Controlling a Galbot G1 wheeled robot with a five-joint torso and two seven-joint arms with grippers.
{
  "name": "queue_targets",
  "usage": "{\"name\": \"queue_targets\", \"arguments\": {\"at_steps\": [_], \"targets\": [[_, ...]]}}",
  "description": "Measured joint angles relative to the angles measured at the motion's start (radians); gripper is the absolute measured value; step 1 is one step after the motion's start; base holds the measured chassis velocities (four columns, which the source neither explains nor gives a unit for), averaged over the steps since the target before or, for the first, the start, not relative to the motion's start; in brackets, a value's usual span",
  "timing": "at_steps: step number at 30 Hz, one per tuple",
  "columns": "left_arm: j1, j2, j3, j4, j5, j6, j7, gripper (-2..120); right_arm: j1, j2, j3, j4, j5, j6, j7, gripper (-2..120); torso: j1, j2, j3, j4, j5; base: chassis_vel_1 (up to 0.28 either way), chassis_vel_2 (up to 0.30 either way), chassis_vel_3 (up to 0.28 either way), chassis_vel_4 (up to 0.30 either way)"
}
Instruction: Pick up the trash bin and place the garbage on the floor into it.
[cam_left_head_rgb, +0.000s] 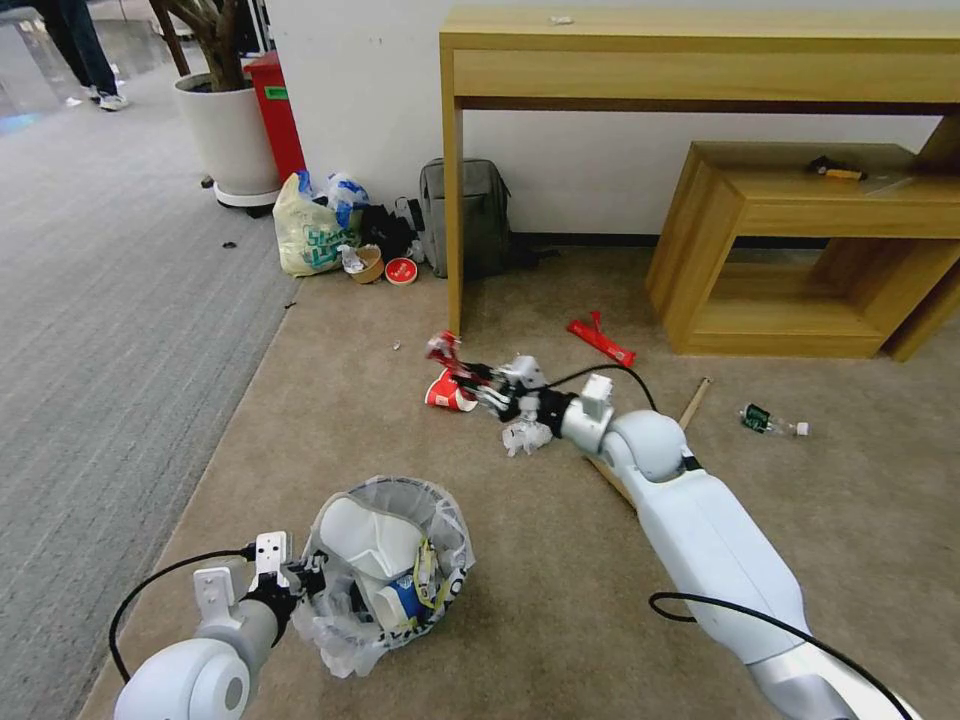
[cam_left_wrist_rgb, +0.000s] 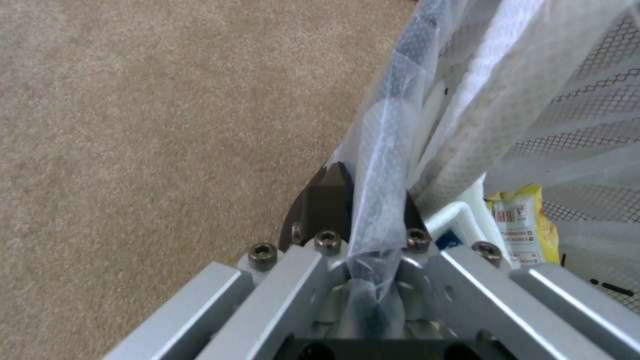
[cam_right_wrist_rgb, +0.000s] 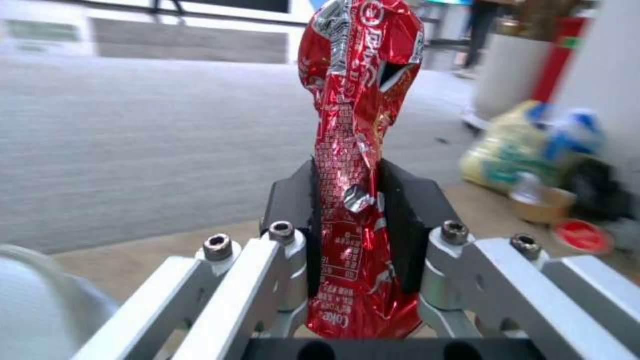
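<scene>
The trash bin (cam_left_head_rgb: 392, 560), round and black with a translucent white liner, hangs tilted at the lower left, with white and blue litter inside. My left gripper (cam_left_head_rgb: 300, 580) is shut on its rim; in the left wrist view the dark fingers (cam_left_wrist_rgb: 327, 200) pinch the lined rim (cam_left_wrist_rgb: 387, 150). My right gripper (cam_left_head_rgb: 480, 385) reaches out over the beige floor (cam_left_head_rgb: 560, 560), shut on a crushed red can (cam_left_head_rgb: 445, 350). In the right wrist view the can (cam_right_wrist_rgb: 357, 75) stands up between the black pads (cam_right_wrist_rgb: 407, 210). A red paper cup (cam_left_head_rgb: 447, 395) lies just under that gripper, crumpled paper (cam_left_head_rgb: 525, 437) beside it.
More litter lies to the right: a red wrapper (cam_left_head_rgb: 600, 340), a wooden stick (cam_left_head_rgb: 695, 400), a small bottle (cam_left_head_rgb: 772, 422). Behind stand a wooden desk (cam_left_head_rgb: 455, 200), a low shelf (cam_left_head_rgb: 790, 250), a grey backpack (cam_left_head_rgb: 463, 215), a shopping bag (cam_left_head_rgb: 310, 235) and a plant pot (cam_left_head_rgb: 228, 135).
</scene>
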Motion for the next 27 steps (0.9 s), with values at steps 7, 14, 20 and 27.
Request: {"name": "queue_targets", "arguments": {"at_steps": [7, 14, 20, 27], "targets": [[0.001, 0.002, 0.003, -0.003, 0.000, 0.005, 0.002, 0, -0.012, -0.007, -0.164, 0.071, 0.034, -0.036, 0.031, 18, 0.000, 0.000, 0.000, 0.0000, 0.0000, 0.000, 0.000, 0.000, 0.000], [0.004, 0.003, 0.001, -0.008, 0.001, 0.005, 0.004, 0, -0.015, -0.046, -0.238, 0.091, 0.042, -0.052, 0.035, 18, 0.000, 0.000, 0.000, -0.0001, 0.0000, 0.000, 0.000, 0.000, 0.000], [0.004, 0.001, 0.000, -0.009, 0.001, 0.005, 0.005, 0, -0.029, -0.081, -0.261, 0.104, 0.047, -0.062, 0.038, 18, 0.000, 0.000, 0.000, -0.0002, 0.0001, 0.000, 0.000, 0.000, 0.000], [0.003, 0.001, 0.000, -0.009, 0.002, 0.004, 0.006, 0, -0.045, -0.100, -0.272, 0.094, -0.008, -0.055, 0.036, 33, 0.000, 0.000, 0.000, -0.0002, 0.0001, 0.000, 0.000, 0.000, 0.000]]}}
